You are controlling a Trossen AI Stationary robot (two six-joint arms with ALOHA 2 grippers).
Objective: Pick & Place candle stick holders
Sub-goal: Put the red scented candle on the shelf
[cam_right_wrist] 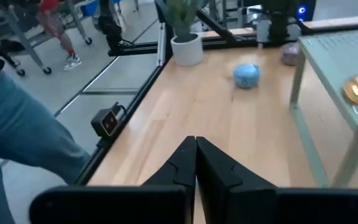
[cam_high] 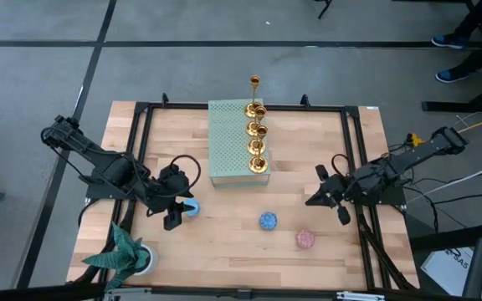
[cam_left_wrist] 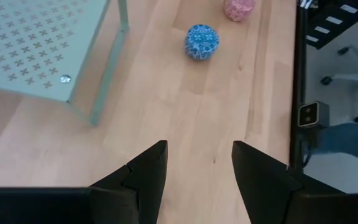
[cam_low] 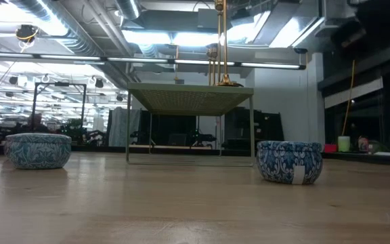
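- Four candle stick holders (cam_high: pixel 257 130) stand in a row on the pale green perforated stand (cam_high: pixel 228 142), along its right edge near the back middle of the table; we see their gold stems rising above it in the low view.
- Our left gripper (cam_high: pixel 172 219) hovers over the wooden table (cam_high: pixel 224 242) at its front left, fingers (cam_left_wrist: pixel 148 171) apart with nothing between them, just beside a blue tin (cam_high: pixel 190 208).
- Our right gripper (cam_high: pixel 318 199) hovers over the table's right side, its fingers (cam_right_wrist: pixel 185 158) pressed together on nothing.
- We see light butcher-block planks framed by a black metal rail (cam_high: pixel 141 150), with a blue disc (cam_high: pixel 268 221) and a pink disc (cam_high: pixel 305 240) lying near each other toward the front right.
- A potted green plant (cam_high: pixel 128 255) in a white pot stands at the front left corner.
- Beyond the table lies grey floor with dark seams; someone's blue shoes (cam_high: pixel 452 40) show at the far right.
- From table height we see an open workshop with exposed ducts, strip lights and distant benches.
- A person's jeans leg (cam_right_wrist: pixel 23 143) stands beside the table in the right wrist view.
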